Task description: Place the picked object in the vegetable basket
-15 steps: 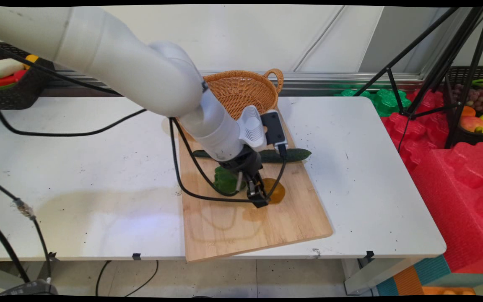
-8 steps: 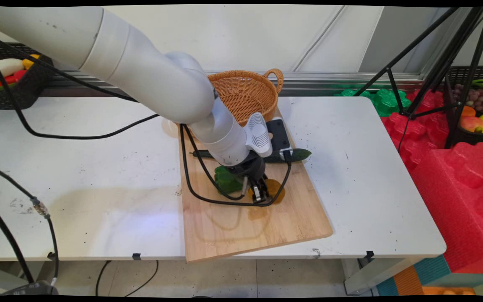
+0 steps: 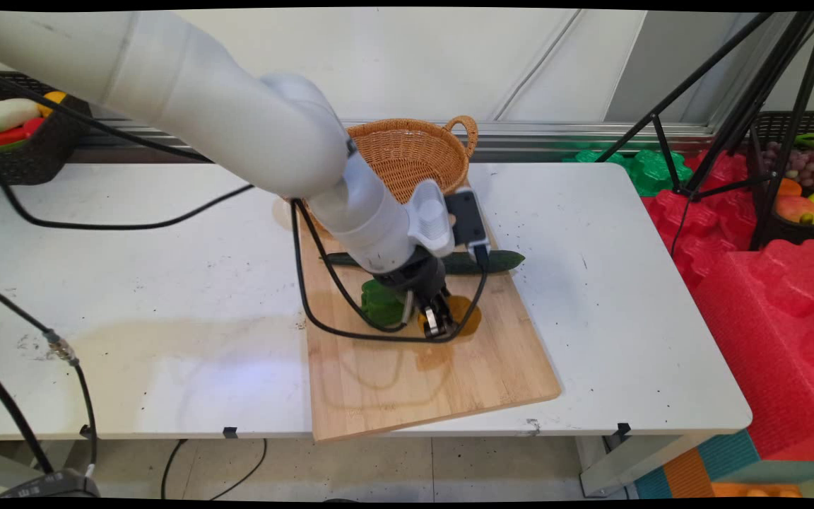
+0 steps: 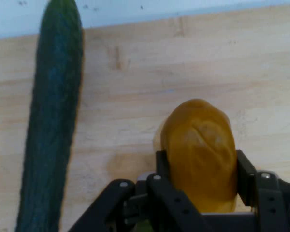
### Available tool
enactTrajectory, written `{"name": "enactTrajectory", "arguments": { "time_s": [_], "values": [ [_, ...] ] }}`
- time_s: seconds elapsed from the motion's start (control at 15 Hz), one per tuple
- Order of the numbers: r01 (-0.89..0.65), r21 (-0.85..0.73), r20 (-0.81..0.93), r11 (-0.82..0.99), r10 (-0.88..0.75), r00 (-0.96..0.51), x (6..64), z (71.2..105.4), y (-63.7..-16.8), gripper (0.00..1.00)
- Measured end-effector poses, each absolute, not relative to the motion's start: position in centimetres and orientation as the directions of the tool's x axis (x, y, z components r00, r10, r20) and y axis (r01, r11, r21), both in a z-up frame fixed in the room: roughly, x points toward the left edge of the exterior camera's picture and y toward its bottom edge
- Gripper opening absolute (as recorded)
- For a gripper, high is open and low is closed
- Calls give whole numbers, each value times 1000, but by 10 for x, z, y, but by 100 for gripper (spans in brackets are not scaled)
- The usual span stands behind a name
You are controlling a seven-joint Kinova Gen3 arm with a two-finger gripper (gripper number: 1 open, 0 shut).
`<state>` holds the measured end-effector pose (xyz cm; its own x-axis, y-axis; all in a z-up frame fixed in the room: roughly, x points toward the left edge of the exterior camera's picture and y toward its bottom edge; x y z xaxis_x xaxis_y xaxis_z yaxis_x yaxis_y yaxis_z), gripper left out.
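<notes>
The end effector [image 4: 198, 169] is clamped on a yellow-orange potato [image 4: 199, 150], held low over the wooden cutting board [image 3: 449, 382], beside a green pepper [image 3: 379, 304] and a cucumber [image 4: 50, 121]. The potato is judged firm, smooth and light, best gripped across its middle. The white table [image 3: 131, 297] is backed by a wicker basket [image 3: 407, 152].

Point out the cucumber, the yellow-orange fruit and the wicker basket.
cucumber [image 4: 50, 125]: hand view, middle of its dark green length.
yellow-orange fruit [image 4: 200, 145]: hand view, its upper face, between the jaws.
wicker basket [image 3: 414, 152]: main view, woven inner wall, at the cutting board's far end.
</notes>
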<state>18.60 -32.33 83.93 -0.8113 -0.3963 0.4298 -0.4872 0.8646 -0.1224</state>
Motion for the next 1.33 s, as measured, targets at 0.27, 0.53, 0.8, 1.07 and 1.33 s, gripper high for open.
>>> {"name": "enactTrajectory", "arguments": {
  "time_s": [0.27,0.53,0.8,1.07,1.33],
  "values": [
    [-514,-136,484,847,-396,-780,198,879,-316,0],
    [-584,-157,561,796,-415,-716,219,933,-316,0],
    [-669,-190,611,718,-447,-653,247,968,-336,0],
    [-737,-213,630,641,-486,-605,271,979,-369,0],
    [-781,-238,628,577,-523,-577,288,974,-405,0]
  ]
}}
